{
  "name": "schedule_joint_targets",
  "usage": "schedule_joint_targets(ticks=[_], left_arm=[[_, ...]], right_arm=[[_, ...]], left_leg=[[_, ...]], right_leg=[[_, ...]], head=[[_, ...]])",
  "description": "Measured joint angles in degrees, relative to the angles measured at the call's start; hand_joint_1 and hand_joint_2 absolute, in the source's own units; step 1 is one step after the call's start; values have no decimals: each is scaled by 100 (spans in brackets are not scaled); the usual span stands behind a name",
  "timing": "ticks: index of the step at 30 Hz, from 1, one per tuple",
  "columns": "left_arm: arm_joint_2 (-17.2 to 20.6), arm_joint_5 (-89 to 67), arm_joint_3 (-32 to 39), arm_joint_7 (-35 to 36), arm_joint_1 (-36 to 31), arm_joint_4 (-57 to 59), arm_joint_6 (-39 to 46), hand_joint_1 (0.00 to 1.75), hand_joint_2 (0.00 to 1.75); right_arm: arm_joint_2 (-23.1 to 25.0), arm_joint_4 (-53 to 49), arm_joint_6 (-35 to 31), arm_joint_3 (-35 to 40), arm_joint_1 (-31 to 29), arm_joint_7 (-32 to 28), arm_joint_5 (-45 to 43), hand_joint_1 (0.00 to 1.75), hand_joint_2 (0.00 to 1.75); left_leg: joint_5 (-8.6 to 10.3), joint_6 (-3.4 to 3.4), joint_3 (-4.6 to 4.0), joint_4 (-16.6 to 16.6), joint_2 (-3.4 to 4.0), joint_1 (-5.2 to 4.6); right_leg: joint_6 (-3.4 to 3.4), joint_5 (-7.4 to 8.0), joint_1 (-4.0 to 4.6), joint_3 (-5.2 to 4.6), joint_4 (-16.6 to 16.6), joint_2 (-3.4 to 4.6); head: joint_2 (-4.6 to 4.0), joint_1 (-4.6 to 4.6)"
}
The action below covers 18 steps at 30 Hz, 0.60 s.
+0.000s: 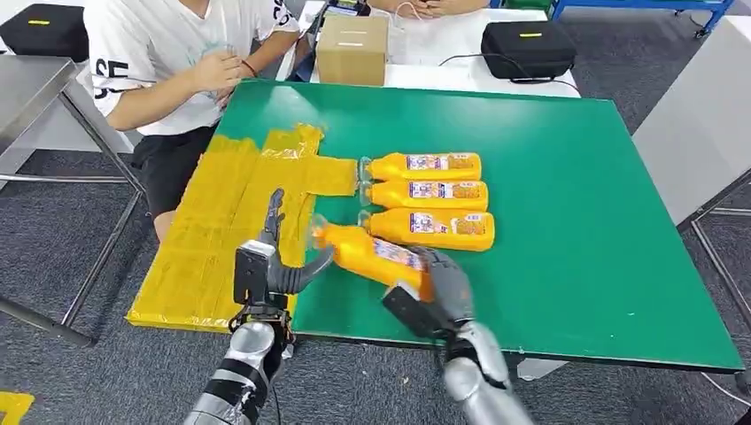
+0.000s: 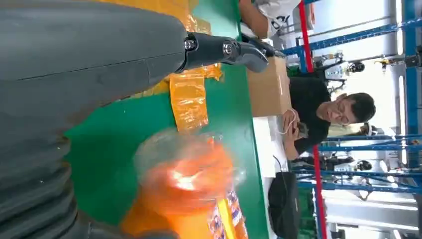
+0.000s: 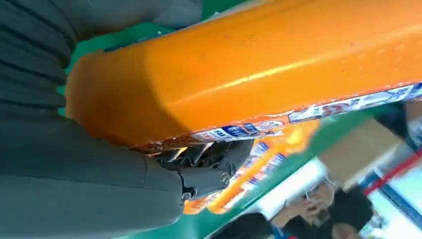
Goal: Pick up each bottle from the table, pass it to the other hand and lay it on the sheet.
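One orange bottle (image 1: 367,252) gripped by right hand (image 1: 440,288), left hand (image 1: 270,266) spread, holding nothing

Bottle labels (image 1: 438,162): print present, too small to read. White T-shirt (image 1: 133,53), upper left of the frame: large black characters, partly cut off, unreadable.

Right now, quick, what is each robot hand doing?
Left hand: open, fingers spread, holding nothing, close to the bottle's cap.
Right hand: holding the orange bottle by its base end.
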Motion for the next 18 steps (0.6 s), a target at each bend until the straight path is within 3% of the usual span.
schedule_joint_targets(ticks=[8, 18], left_arm=[[2, 26, -5, 52, -77, 61, 59, 0, 175], [15, 503, -158, 269, -232, 94, -523, 0, 175]], right_arm=[[346, -363, -302, 101, 134, -311, -480, 175, 175], [705, -304, -685, 370, -84, -791, -993, 175, 175]], left_leg=[[-1, 1, -30, 0, -14, -3], [-1, 1, -37, 0, -10, -4]], right_leg=[[2, -2, -6, -21, -7, -6], [2, -2, -5, -28, -6, -4]], head=[[0, 4], [0, 4]])
